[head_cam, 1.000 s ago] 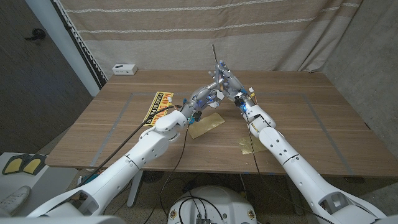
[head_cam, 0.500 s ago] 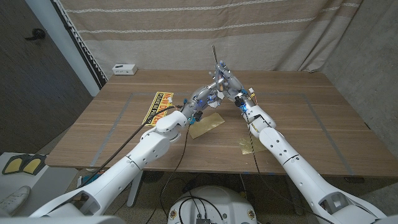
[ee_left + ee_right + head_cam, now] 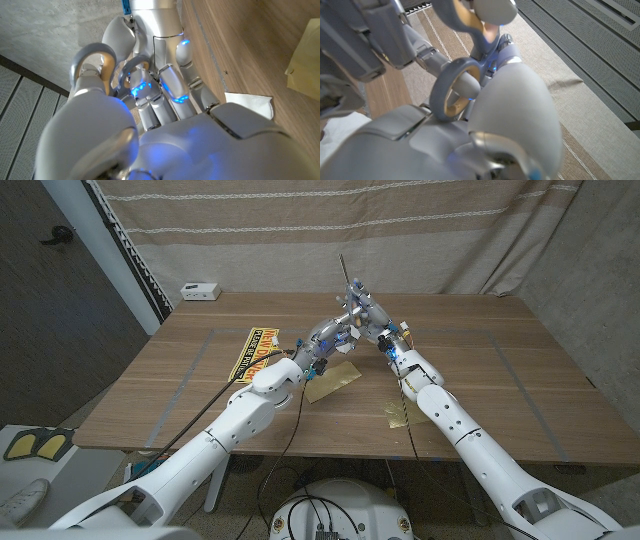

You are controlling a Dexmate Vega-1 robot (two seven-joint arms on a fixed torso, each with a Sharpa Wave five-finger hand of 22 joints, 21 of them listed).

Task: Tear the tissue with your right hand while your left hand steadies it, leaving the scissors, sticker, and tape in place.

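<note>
Beige curtain hangs behind the wooden desk (image 3: pixel 480 380). Both arms reach in and meet above its middle. The scissors (image 3: pixel 348 280) are up in the air there, blade pointing up; the right hand (image 3: pixel 372 318) has its fingers (image 3: pixel 515 100) through the grey handle loops, gripping them. The left hand (image 3: pixel 330 332) presses close against the right; whether its fingers hold anything I cannot tell. The tissue (image 3: pixel 250 104) lies on the desk beneath the hands. A yellow sticker (image 3: pixel 252 352) lies nearer the left arm.

A beige striped curtain (image 3: pixel 330 230) hangs behind the wooden table (image 3: pixel 500 380).
</note>
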